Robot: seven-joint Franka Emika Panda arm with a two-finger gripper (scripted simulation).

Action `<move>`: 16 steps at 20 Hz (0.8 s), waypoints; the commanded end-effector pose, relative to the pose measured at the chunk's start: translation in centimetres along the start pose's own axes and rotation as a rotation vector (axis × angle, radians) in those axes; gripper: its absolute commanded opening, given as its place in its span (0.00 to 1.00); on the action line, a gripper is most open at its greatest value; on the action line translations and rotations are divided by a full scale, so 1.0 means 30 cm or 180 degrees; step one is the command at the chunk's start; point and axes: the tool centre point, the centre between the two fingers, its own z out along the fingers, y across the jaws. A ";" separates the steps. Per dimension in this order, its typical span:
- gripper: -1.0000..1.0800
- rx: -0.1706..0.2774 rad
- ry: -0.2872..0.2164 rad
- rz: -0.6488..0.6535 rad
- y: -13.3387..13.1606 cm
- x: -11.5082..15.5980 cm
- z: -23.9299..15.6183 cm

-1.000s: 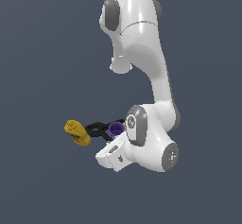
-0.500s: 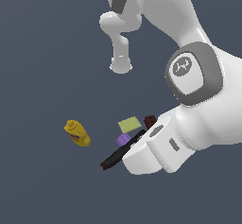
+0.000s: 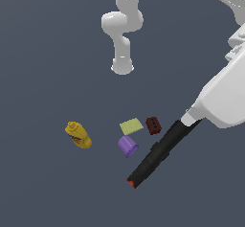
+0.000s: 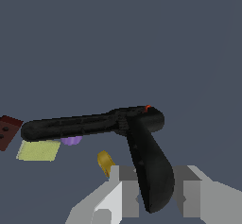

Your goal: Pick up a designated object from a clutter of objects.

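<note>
The designated object, a long black spring clamp (image 3: 158, 154) with an orange-red tip, hangs in the air in the exterior view, slanting down toward that view's left. My gripper (image 3: 189, 118) is shut on one of its handles. In the wrist view, the clamp (image 4: 94, 124) shows both handles, one of them pinched between my grey fingers (image 4: 124, 190), gripper (image 4: 153, 172). The rest of the clutter of objects lies on the floor below the lifted clamp.
On the floor lie a yellow bottle (image 3: 79, 135) on its side, a purple cup (image 3: 127, 146), a flat yellow-green pad (image 3: 131, 126) and a dark red-brown brick (image 3: 153, 125). The arm's white base (image 3: 122, 67) stands behind them. The wrist view shows the pad (image 4: 38, 150) and brick (image 4: 7, 131).
The clamp has left its spot between the bottle and the cup and now hangs in my shut gripper. The arm has swung up and toward the exterior camera.
</note>
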 end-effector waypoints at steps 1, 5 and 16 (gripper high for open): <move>0.00 -0.0095 0.0141 0.0032 0.019 -0.007 -0.102; 0.00 -0.0192 0.0287 0.0060 0.031 -0.018 -0.207; 0.00 -0.0246 0.0368 0.0070 0.031 -0.026 -0.266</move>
